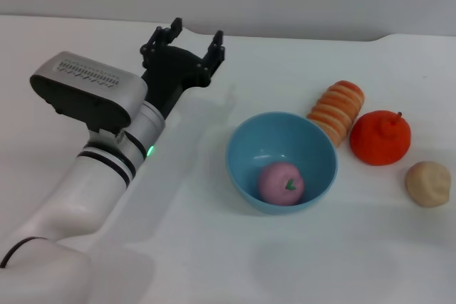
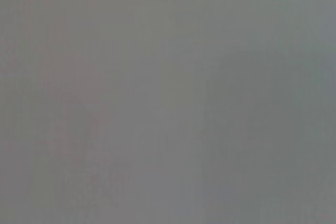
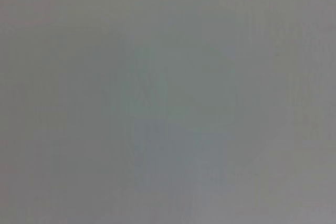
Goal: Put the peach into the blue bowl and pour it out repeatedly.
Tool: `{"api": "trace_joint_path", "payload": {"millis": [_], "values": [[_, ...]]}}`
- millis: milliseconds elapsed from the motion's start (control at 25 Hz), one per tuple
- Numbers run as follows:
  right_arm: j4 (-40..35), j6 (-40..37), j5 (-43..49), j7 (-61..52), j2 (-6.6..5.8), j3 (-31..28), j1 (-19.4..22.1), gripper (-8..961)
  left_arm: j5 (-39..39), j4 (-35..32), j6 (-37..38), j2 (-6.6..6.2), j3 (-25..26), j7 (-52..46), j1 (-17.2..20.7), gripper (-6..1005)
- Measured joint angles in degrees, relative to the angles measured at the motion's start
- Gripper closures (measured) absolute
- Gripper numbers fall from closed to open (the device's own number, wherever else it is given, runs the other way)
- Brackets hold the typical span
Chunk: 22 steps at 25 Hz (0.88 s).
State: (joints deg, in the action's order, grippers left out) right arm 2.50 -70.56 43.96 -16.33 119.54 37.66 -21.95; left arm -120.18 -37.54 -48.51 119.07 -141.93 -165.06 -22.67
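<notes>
One arm is in play: the left gripper point(image 1: 194, 39) hovers over the table point(image 1: 214, 261) with its jaws spread wide and nothing between them. The right gripper shows in no view, and both wrist views are blank grey, so they add nothing.

The peach point(image 1: 281, 183) lies inside the bowl point(image 1: 246, 146), resting against the wall farthest from the jaws, leaf turned up. The bowl stands upright, well apart from the jaws, off to their right and nearer the robot's body. By my reading the putting-in is done and the pour is what comes next, which means taking the bowl by its rim.

Several things could spoil that. The rim nearest the jaws is a thin, glossy edge; a shallow bite there could slip as the bowl tips, and the bowl would drop or skid instead of pouring. A descent that lands on the rim rather than astride it could push the bowl sideways into the striped roll point(image 1: 337, 109), which touches or nearly touches the bowl's far side. Beyond that roll, farther still from the jaws, sit the orange fruit point(image 1: 380, 137) and the beige ball point(image 1: 428, 183); a peach poured toward them would likely roll in among them and be awkward to pick up again. Tipping toward the open table on the jaws' side looks safer. The peach is round, so a quick tip may send it rolling far.
</notes>
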Motion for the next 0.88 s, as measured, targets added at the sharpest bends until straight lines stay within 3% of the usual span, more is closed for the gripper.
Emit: {"api": "trace_joint_path", "payload": {"millis": [240, 520, 760, 880], "values": [[2.34, -0.59, -0.01, 0.96, 0.0, -3.18, -0.42, 346, 2.88, 0.6, 0.16, -0.03, -0.66, 0.01, 0.07, 310], [3.33, 3.4, 0.26, -10.24, -0.29, -3.41, -1.85, 340, 2.73, 1.57, -0.02, -0.23, -3.47, 0.1, -0.39, 259], [3.79, 4.42, 0.27, -9.39, 0.01, -3.49, -1.92, 334, 2.81, 2.63, -1.02, -0.25, -4.1, 0.04, -0.31, 191], [4.43, 5.16, 0.2, -7.91, 0.01, -5.18, -2.06, 216, 2.91, 3.66, -1.03, -0.19, -4.02, 0.04, -0.39, 179]]}}
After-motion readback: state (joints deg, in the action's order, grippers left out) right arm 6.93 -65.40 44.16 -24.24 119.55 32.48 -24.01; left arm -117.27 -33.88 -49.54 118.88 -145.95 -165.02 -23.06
